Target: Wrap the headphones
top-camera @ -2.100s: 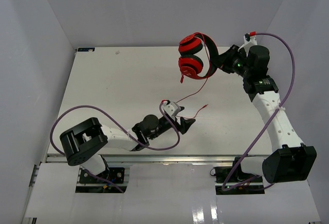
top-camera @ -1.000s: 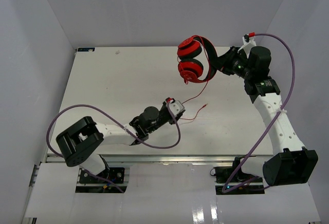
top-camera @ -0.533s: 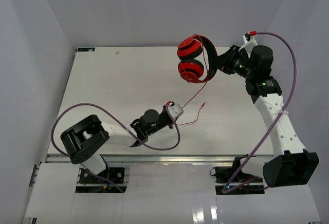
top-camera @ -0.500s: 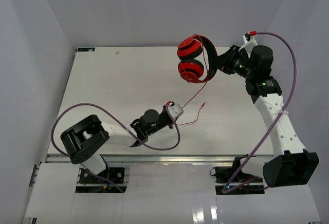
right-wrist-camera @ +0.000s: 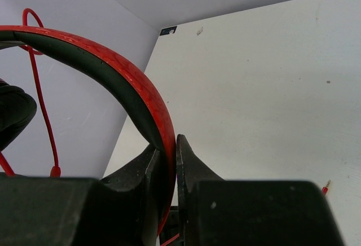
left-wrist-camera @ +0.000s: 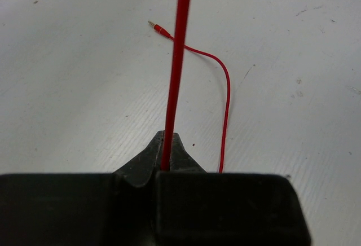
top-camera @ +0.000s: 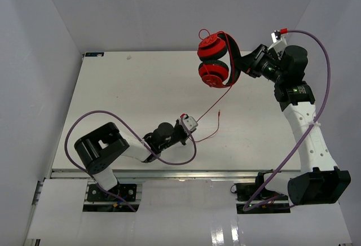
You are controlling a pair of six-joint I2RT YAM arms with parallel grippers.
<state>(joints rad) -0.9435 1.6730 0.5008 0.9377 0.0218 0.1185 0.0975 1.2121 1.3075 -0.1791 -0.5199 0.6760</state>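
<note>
The red headphones (top-camera: pixel 213 60) hang in the air above the far right of the table. My right gripper (top-camera: pixel 241 65) is shut on their red and black headband (right-wrist-camera: pixel 113 60), pinched between the jaws (right-wrist-camera: pixel 173 147). A thin red cable (top-camera: pixel 214 106) runs taut from the ear cups down to my left gripper (top-camera: pixel 193 127), low over the table's near middle. That gripper (left-wrist-camera: pixel 167 144) is shut on the cable (left-wrist-camera: pixel 179 60). Past the grip, the free end loops over the table and ends in the plug (left-wrist-camera: pixel 159 29), also seen lying flat (top-camera: pixel 218 113).
The white table (top-camera: pixel 124 93) is walled by grey panels on the left, back and right. Thick purple robot cables (top-camera: pixel 132 130) loop over the left arm and arch beside the right arm (top-camera: pixel 321 88). A small dark label (top-camera: pixel 93 55) sits at the far left corner.
My left gripper has shut on the red cable and drawn back a little. The right arm has raised and turned the headphones slightly, and the cable now runs tighter.
</note>
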